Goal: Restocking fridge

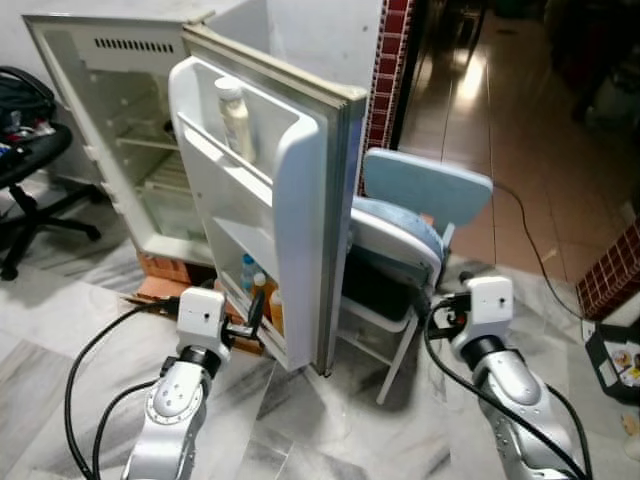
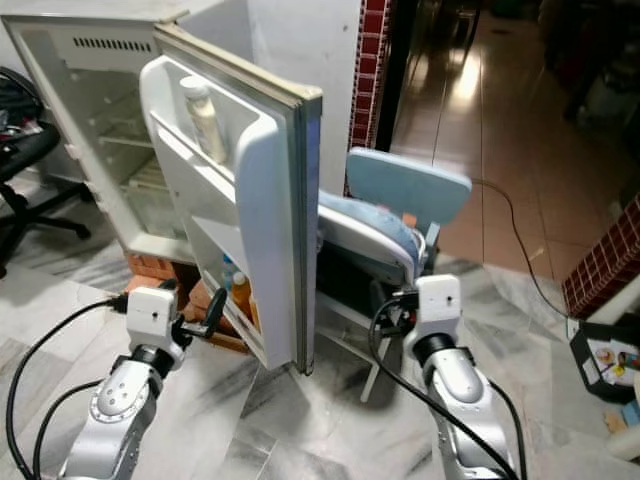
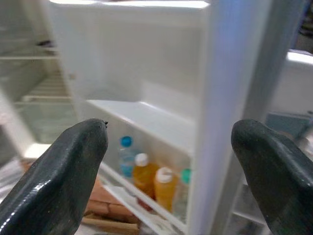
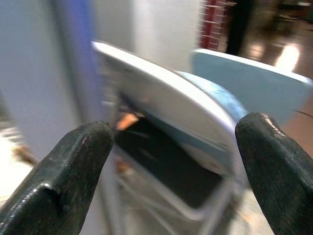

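A small white fridge (image 1: pixel 130 150) stands with its door (image 1: pixel 300 220) swung wide toward me. The door's top shelf holds a white bottle (image 1: pixel 236 118). Its bottom shelf holds a blue-capped water bottle (image 3: pixel 125 154) and two orange juice bottles (image 3: pixel 165 186). My left gripper (image 1: pixel 252 315) is low, just in front of that bottom shelf, open with nothing between its fingers (image 3: pixel 73 171). My right gripper (image 1: pixel 435 305) is open and empty on the other side of the door, facing a pale blue folding chair (image 1: pixel 420 195).
The folding chair stands close behind the open door. A black office chair (image 1: pixel 25 170) is at the far left. The fridge rests on bricks (image 1: pixel 165 270). A cable (image 1: pixel 530 240) runs over the tiled floor at the right, near a black box (image 1: pixel 615 360).
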Motion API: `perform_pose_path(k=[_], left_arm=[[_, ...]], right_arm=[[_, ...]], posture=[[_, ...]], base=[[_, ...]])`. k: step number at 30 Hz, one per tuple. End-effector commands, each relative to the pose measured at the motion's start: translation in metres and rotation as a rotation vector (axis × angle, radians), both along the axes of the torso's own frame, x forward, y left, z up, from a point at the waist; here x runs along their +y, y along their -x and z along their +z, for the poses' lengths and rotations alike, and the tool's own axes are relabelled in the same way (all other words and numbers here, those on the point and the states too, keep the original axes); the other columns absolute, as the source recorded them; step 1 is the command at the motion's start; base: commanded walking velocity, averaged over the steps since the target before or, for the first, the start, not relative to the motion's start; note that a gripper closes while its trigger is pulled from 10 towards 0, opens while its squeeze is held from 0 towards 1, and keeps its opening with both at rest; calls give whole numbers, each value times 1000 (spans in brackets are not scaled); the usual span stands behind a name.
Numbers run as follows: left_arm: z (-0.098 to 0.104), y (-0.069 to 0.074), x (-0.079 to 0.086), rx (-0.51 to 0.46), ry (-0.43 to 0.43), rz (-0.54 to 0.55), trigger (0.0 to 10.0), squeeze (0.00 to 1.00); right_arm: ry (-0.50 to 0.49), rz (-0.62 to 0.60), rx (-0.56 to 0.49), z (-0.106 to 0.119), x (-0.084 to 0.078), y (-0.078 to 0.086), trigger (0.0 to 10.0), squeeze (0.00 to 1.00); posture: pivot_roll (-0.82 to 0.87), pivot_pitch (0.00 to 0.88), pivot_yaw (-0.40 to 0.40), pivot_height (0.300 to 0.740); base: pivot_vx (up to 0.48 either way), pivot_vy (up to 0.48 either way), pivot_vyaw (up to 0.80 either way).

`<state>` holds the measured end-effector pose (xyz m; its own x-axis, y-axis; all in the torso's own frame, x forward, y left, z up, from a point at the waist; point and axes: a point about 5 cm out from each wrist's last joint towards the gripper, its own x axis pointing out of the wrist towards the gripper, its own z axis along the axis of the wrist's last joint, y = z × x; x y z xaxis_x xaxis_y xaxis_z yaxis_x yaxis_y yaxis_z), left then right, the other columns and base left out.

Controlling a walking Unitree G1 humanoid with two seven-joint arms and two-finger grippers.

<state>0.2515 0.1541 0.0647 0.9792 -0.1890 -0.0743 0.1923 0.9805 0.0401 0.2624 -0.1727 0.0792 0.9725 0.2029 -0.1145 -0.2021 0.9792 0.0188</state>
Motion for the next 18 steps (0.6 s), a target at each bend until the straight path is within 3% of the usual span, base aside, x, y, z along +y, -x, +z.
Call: perform_pose_path(k=[1, 11, 18], left_arm=[[-1, 3, 4, 8, -3, 17, 10000, 0], [0, 6, 2, 11, 18, -3, 10000, 0], [-1, 15, 2, 18, 36, -2, 10000, 0]], right_arm=[[-7, 32, -43, 10, 10, -8, 10000, 0], [-15, -29, -115, 28, 10, -24, 10000, 0], [20, -109, -90, 16, -7, 2, 10000, 0]], posture=[[10, 0, -7, 740], [16, 0, -7, 740], [13, 0, -8, 740]], base=[[0, 0, 781], [0, 0, 778], [0, 0, 91]])
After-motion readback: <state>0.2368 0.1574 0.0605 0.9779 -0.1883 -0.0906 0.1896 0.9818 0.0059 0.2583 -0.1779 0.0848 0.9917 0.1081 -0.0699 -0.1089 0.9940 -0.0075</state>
